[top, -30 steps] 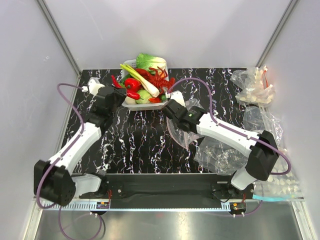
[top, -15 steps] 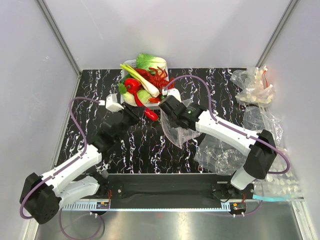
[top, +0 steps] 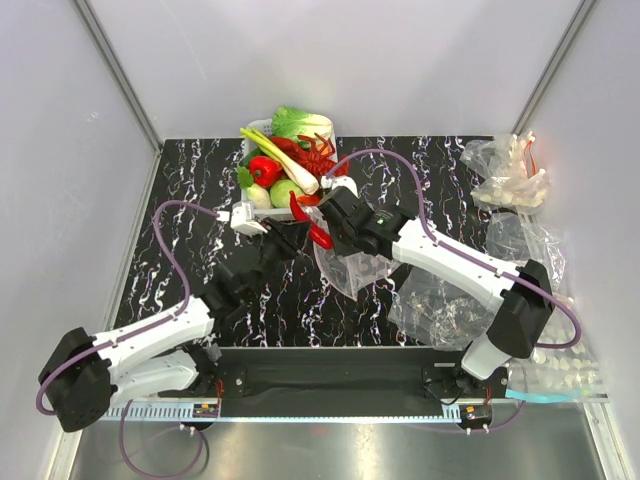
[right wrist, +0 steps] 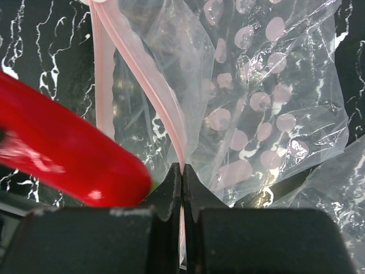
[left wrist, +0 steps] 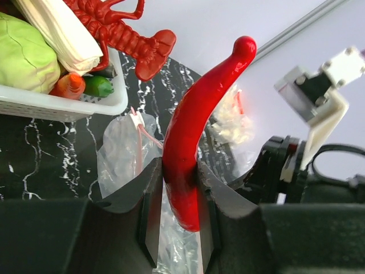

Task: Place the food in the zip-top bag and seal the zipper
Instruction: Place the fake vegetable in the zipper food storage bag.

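Red curved plastic chili (left wrist: 194, 131) clamped between left gripper (left wrist: 178, 225) jaws, grip shown by left wrist only | right gripper (right wrist: 181, 177) jaws pinch pink zipper strip (right wrist: 149, 80) of dotted clear bag (right wrist: 256, 114), right wrist only | overhead: chili at bag's 10 o'clock

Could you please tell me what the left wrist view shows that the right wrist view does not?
Only the left wrist view shows the white basket holding the lobster, leek and cabbage. Only the right wrist view shows the right gripper pinching the zipper. Both show the red chili, which the left gripper holds, and the zip-top bag.
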`<action>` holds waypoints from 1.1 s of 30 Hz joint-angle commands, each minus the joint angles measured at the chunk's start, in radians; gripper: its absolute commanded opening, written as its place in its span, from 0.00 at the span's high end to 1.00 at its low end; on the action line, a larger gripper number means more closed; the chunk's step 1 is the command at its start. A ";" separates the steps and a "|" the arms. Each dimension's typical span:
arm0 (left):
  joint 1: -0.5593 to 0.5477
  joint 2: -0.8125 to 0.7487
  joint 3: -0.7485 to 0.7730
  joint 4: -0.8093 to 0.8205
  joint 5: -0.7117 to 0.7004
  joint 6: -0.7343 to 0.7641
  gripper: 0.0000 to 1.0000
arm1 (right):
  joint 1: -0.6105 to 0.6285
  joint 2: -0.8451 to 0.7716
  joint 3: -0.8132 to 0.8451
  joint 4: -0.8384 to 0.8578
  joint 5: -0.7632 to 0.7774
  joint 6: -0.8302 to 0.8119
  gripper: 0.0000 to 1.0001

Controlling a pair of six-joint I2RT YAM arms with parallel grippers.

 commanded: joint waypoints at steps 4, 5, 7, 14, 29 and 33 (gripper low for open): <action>-0.062 0.050 0.031 0.054 -0.169 0.102 0.84 | -0.006 -0.013 0.065 -0.014 -0.028 0.029 1.00; -0.067 0.063 0.028 0.051 -0.173 0.101 0.84 | -0.006 -0.014 0.071 -0.020 -0.027 0.030 1.00; -0.070 0.085 0.028 0.053 -0.178 0.105 0.84 | -0.006 -0.016 0.077 -0.026 -0.031 0.036 1.00; -0.111 0.235 0.106 0.008 -0.195 0.142 0.85 | -0.006 -0.034 0.087 0.000 -0.066 0.055 1.00; -0.148 0.183 0.074 -0.015 -0.046 0.041 0.81 | -0.032 -0.111 -0.034 0.174 0.009 0.153 1.00; -0.148 0.194 0.080 -0.064 -0.023 0.027 0.80 | -0.032 -0.155 -0.085 0.248 -0.022 0.174 1.00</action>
